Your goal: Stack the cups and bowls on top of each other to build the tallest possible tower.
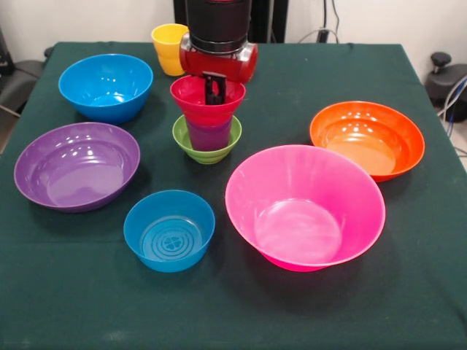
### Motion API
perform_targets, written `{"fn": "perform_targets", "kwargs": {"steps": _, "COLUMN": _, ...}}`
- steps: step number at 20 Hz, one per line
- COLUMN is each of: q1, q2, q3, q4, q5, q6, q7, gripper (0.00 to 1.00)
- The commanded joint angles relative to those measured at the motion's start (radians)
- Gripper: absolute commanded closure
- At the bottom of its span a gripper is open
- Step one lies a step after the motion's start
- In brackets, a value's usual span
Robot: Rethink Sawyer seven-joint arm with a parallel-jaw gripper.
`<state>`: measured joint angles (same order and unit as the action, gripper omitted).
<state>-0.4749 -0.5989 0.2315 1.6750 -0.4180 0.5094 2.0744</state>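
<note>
Tower (208,120) (no readable writing) stands beneath the gripper (213,91).

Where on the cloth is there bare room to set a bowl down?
Bare cloth spans the near edge in front of the small blue bowl and pink bowl, and the far right corner behind the orange bowl. Around the tower it is crowded.

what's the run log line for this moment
stack: red bowl on purple cup in green bowl | gripper: inside red bowl | yellow cup: unstacked
</note>
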Motion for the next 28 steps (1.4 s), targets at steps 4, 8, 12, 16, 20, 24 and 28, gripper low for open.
{"fn": "perform_targets", "kwargs": {"steps": 4, "q1": 0.015, "q2": 0.052, "q3": 0.034, "q4": -0.137, "q5": -0.018, "q6": 0.082, "q7": -0.054, "gripper": 1.0}}
{"fn": "perform_targets", "kwargs": {"steps": 8, "q1": 0.019, "q2": 0.064, "q3": 0.033, "q4": -0.158, "q5": -0.01, "q6": 0.091, "q7": -0.046, "gripper": 1.0}}
{"fn": "perform_targets", "kwargs": {"steps": 12, "q1": 0.013, "q2": 0.073, "q3": 0.037, "q4": -0.176, "q5": -0.006, "q6": 0.1, "q7": -0.054, "gripper": 1.0}}
{"fn": "perform_targets", "kwargs": {"steps": 16, "q1": 0.001, "q2": 0.072, "q3": 0.042, "q4": -0.178, "q5": -0.001, "q6": 0.107, "q7": -0.064, "gripper": 1.0}}
{"fn": "perform_targets", "kwargs": {"steps": 20, "q1": -0.008, "q2": 0.055, "q3": 0.05, "q4": -0.155, "q5": 0.006, "q6": 0.102, "q7": -0.066, "gripper": 1.0}}
{"fn": "perform_targets", "kwargs": {"steps": 24, "q1": -0.016, "q2": 0.041, "q3": 0.063, "q4": -0.126, "q5": 0.018, "q6": 0.105, "q7": -0.068, "gripper": 1.0}}
{"fn": "perform_targets", "kwargs": {"steps": 28, "q1": 0.012, "q2": 0.002, "q3": 0.047, "q4": -0.05, "q5": 0.043, "q6": 0.07, "q7": 0.009, "gripper": 1.0}}
